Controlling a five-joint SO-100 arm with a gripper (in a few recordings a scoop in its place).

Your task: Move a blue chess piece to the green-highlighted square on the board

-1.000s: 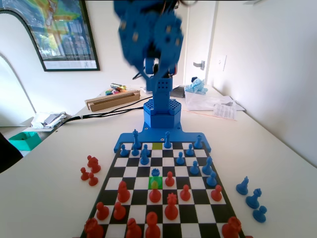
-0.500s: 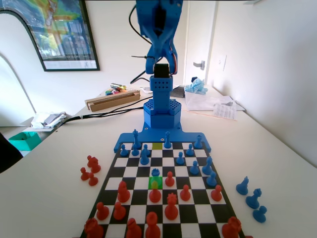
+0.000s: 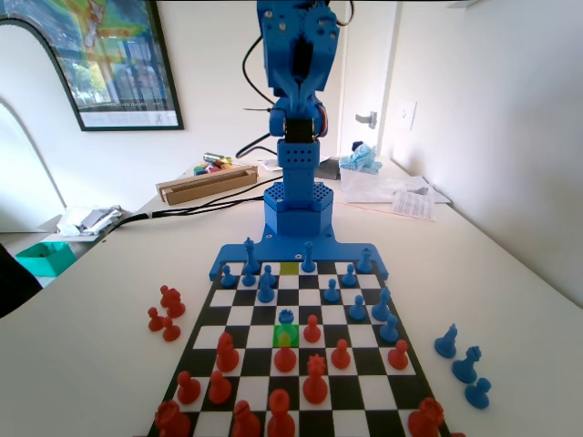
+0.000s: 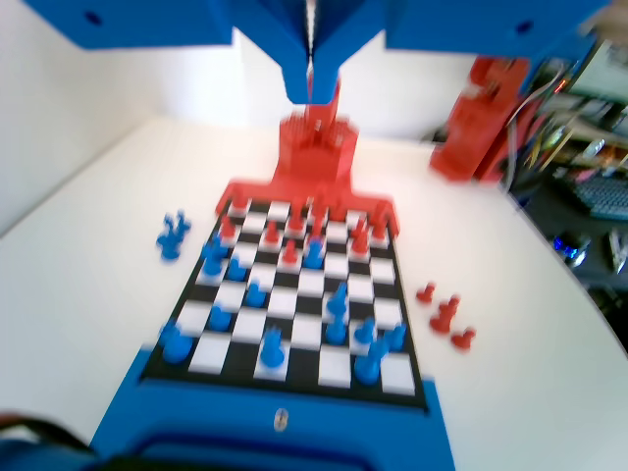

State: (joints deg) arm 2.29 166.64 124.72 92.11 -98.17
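Observation:
The blue chess piece (image 3: 286, 316), a crowned one like a queen, stands free at the far edge of the green-highlighted square (image 3: 279, 339). Its base meets the tint, and I cannot tell whether it rests inside the square. A red pawn (image 3: 285, 357) stands just in front of that square. My gripper (image 3: 295, 68) is raised high above the arm's base, far behind the board (image 3: 239, 313). In the wrist view the gripper (image 4: 312, 86) hangs at the top, jaws pressed together with nothing between them. Far below, the blurred blue piece sits among red pieces.
A duller olive square (image 3: 290, 268) lies in the board's far row. Blue pieces (image 3: 264, 284) crowd the far rows and red pieces (image 3: 315, 381) the near rows. Captured red pawns (image 3: 166, 314) lie left of the board, and three blue pieces (image 3: 463, 364) lie to its right.
The arm, blurred and leaning left a second ago, has swung to the centre and now stands upright and sharp. No piece on the board has moved.

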